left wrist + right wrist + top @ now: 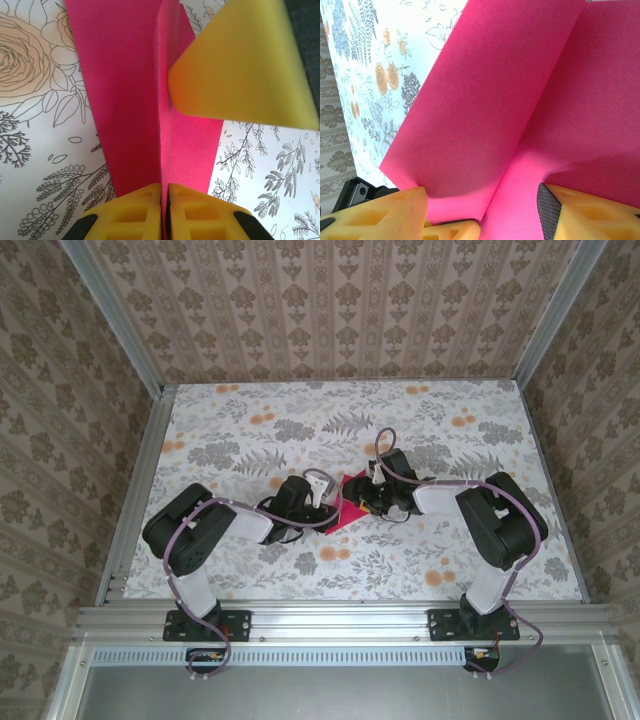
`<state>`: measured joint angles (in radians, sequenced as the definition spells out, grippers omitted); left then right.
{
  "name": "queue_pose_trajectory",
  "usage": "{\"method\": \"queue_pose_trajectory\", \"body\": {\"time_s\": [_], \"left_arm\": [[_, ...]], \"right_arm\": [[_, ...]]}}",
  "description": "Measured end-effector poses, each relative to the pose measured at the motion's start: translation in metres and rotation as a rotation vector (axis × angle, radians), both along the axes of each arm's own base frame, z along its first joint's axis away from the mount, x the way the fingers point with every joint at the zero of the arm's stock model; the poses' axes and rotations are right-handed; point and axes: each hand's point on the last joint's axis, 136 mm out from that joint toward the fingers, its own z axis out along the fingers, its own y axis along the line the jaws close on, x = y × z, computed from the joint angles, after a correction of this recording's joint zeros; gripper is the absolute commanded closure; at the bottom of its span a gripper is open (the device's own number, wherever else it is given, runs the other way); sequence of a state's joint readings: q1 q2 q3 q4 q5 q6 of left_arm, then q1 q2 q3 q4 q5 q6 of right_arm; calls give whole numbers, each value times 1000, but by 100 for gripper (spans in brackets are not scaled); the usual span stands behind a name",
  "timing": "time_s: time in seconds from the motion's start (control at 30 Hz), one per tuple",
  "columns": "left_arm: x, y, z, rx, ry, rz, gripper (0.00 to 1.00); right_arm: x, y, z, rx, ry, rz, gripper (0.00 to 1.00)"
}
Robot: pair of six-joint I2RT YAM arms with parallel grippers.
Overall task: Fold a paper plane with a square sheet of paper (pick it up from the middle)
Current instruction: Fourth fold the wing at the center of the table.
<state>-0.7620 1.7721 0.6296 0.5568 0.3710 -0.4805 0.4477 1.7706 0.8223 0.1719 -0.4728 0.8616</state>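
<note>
Left hand [320, 494], right hand [367, 498] and sheet of paper [347, 516] crowd the bench [250, 430] centre, seemingly little gap between, open elsewhere.

The table [250, 430] wore a white cover printed with grey leaves and orange flowers, edged by aluminium rails [340, 618]. Near its middle lay the creased magenta-red paper [351, 514], flaps spread on the cover, centre ridge raised.

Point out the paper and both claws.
paper [347, 514], top external view, its exposed lower part
left claw [164, 194], left wrist view, between its shut fingertips
right claw [480, 212], right wrist view, midway between its fingertips
</note>
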Motion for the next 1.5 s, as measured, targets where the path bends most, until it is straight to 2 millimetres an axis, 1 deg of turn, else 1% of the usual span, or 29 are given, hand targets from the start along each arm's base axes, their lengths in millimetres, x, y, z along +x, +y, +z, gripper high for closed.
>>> {"method": "queue_pose_trajectory", "body": {"time_s": [0.27, 0.43, 0.63, 0.77, 0.9, 1.0, 1.07, 1.3, 1.4, 1.5], "left_arm": [[1, 1, 2, -19, 28, 7, 83], [2, 0, 3, -28, 43, 15, 75], [6, 4, 7, -41, 61, 41, 64], [11, 10, 14, -41, 59, 72, 61], [14, 13, 25, -50, 46, 103, 60], [17, 14, 30, -59, 46, 126, 61], [17, 15, 29, -57, 60, 144, 62], [14, 24, 16, -28, 123, 198, 65], [13, 25, 14, -26, 140, 210, 66], [13, 25, 14, -26, 150, 215, 70]], "right_arm": [[4, -3, -4, -48, 48, -18, 37], [6, -8, -7, -95, 63, -38, 39], [7, -13, -9, -134, 69, -44, 42], [7, -15, -11, -148, 71, -47, 46], [7, -16, -13, -160, 72, -53, 49], [7, -17, -14, -170, 73, -56, 53], [6, -19, -16, -179, 76, -61, 56], [6, -21, -19, -208, 95, -63, 62], [6, -22, -19, -222, 109, -62, 60], [6, -20, -19, -233, 113, -55, 56]]}}
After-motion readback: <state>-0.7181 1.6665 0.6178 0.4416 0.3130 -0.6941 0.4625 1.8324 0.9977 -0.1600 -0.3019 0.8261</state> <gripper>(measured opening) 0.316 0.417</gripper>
